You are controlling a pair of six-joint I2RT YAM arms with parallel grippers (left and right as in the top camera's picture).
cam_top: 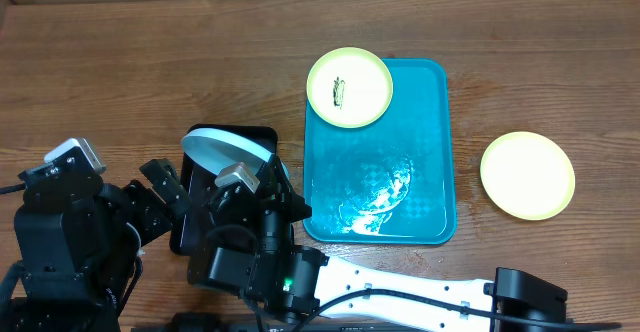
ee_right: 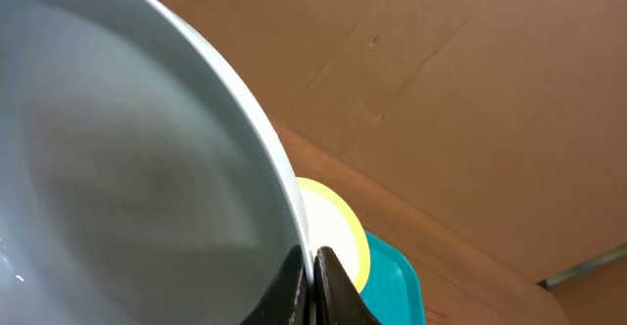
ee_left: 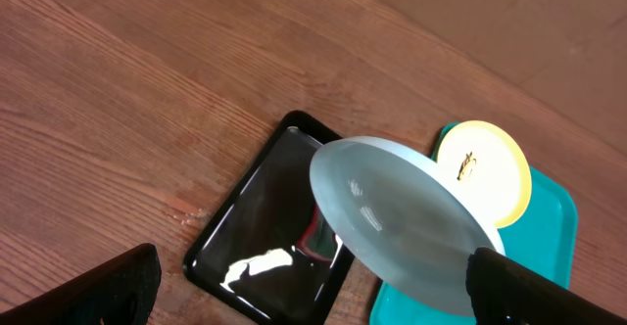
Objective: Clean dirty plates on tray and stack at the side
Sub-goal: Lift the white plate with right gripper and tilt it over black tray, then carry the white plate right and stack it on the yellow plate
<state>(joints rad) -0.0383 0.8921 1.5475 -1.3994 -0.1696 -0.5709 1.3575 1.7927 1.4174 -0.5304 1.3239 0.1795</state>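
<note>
Here we have the right gripper clenched on the rim of the pale blue plate, its two fingertips pinching the edge from either side, as the right wrist view shows plainly. The plate sits tilted in that grip, raised over the black tray at the left of the turquoise tray. Our left gripper hangs wide open just left of the plate, grasping nothing and not touching it. On the turquoise tray's far left corner lies the marked yellow-green plate, a dark scribble at its centre, well apart from both grippers. The plain yellow-green plate rests flat on the bench, right of the turquoise tray.
</note>
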